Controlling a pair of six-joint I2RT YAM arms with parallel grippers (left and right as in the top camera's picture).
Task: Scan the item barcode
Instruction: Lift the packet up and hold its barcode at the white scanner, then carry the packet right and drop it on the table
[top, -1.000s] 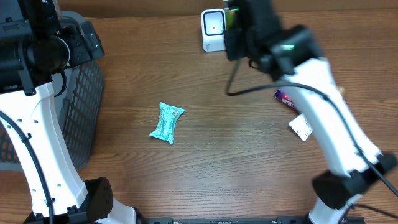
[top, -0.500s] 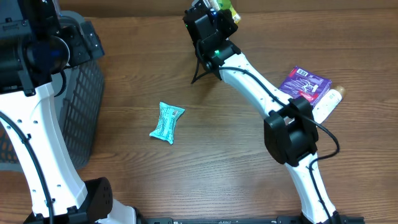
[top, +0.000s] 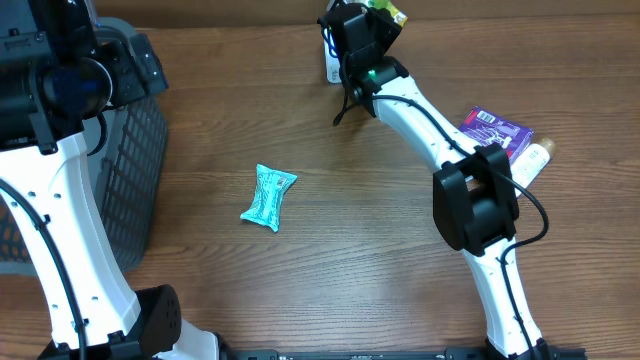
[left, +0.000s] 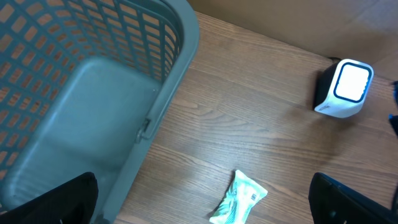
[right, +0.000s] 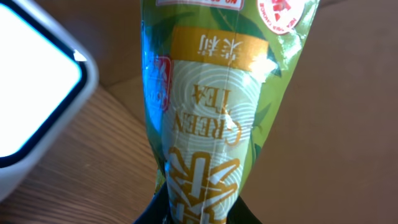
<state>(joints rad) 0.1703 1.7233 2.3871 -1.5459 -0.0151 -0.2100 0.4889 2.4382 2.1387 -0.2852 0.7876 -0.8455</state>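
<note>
My right gripper (right: 199, 210) is shut on the bottom end of a green tea packet (right: 211, 93), which stands up in front of the wrist camera. The white barcode scanner (right: 31, 93) sits just left of the packet with its lit window towards it. From overhead, the right gripper (top: 365, 30) is at the table's far edge with the packet (top: 386, 12) sticking out and the scanner (top: 329, 62) half hidden beside it. My left gripper (left: 202, 211) hangs open over the table beside the basket, holding nothing.
A grey mesh basket (top: 135, 150) stands at the left edge. A teal packet (top: 268, 197) lies mid-table, also under the left wrist (left: 239, 198). A purple packet (top: 495, 130) and a pale bottle (top: 535, 158) lie at the right.
The right gripper swung left across the scanner with the green packet, then came back a little right, so the scanner's edge shows again. The left arm has not moved.
</note>
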